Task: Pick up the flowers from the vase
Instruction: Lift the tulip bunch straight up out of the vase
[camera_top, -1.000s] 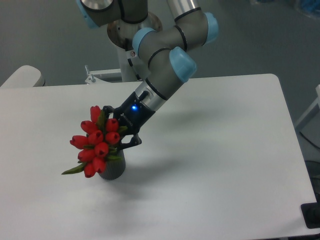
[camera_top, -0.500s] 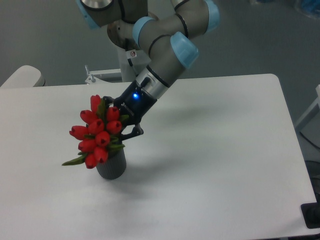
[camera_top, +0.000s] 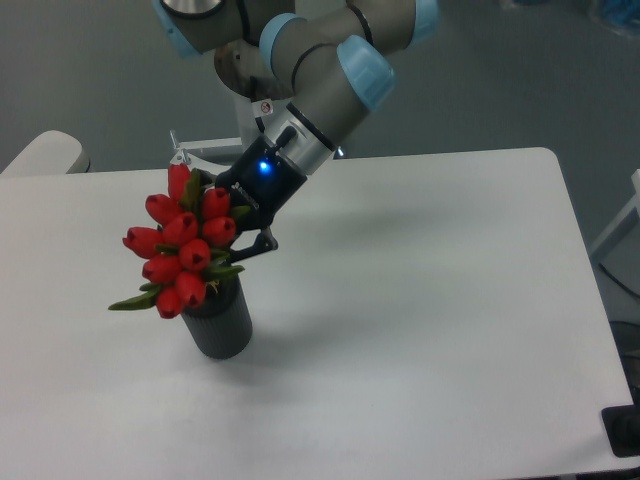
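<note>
The gripper (camera_top: 228, 222) pinches the flowers (camera_top: 180, 244) at its tip, the buds fanning out to its left; the vase (camera_top: 221, 320) stands directly below on the tabletop (camera_top: 430, 300).

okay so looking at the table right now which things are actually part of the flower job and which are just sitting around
Part of the job: the flowers, the vase, the gripper shut on the flowers.

Just there: the white table, a pale rounded object at the left edge, a dark object at the lower right.
</note>
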